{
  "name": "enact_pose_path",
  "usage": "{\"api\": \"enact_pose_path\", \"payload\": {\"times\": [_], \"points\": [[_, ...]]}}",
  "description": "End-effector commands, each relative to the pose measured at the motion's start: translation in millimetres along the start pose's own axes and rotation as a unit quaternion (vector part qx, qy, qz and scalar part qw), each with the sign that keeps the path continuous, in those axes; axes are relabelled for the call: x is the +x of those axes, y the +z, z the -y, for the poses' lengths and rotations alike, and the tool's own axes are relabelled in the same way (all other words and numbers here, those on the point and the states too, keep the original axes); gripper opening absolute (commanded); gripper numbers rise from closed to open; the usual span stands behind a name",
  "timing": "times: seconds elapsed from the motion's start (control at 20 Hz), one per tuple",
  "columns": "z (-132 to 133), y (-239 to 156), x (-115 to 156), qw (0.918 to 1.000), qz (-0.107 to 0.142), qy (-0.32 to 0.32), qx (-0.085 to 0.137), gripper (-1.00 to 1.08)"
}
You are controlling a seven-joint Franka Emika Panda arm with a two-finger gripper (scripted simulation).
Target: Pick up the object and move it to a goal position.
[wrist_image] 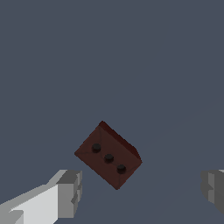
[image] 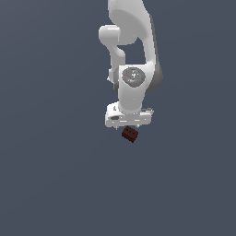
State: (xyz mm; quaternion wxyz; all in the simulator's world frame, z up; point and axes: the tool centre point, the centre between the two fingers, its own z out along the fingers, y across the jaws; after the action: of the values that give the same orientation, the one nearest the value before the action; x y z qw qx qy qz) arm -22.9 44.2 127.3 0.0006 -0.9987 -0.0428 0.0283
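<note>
The brick (wrist_image: 108,155) is found lying free on the grey surface, turned askew, three dark dimples showing in a row on one face; in the exterior view it sits at about six o'clock from the gripper (image: 127,124), just below it. The fingers (wrist_image: 70,192) are spread wide on either side, nothing held. A missed or corner-first pinch is judged likely, since the brick's faces run oblique to the closing line. The arm hangs overhead, wrist pointed down.
</note>
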Motion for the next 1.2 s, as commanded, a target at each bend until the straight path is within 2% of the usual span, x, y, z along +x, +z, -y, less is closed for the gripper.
{"api": "enact_pose_path", "payload": {"times": [0.0,0.5,0.85,1.15], "points": [[0,0,0,1.0000,0.000,0.000,0.000,1.00],[-30,8,-3,0.9997,0.014,0.020,0.000,1.00],[-28,9,-3,0.9999,0.012,0.007,0.000,1.00],[-24,14,-4,0.9993,0.009,-0.036,-0.002,1.00]]}}
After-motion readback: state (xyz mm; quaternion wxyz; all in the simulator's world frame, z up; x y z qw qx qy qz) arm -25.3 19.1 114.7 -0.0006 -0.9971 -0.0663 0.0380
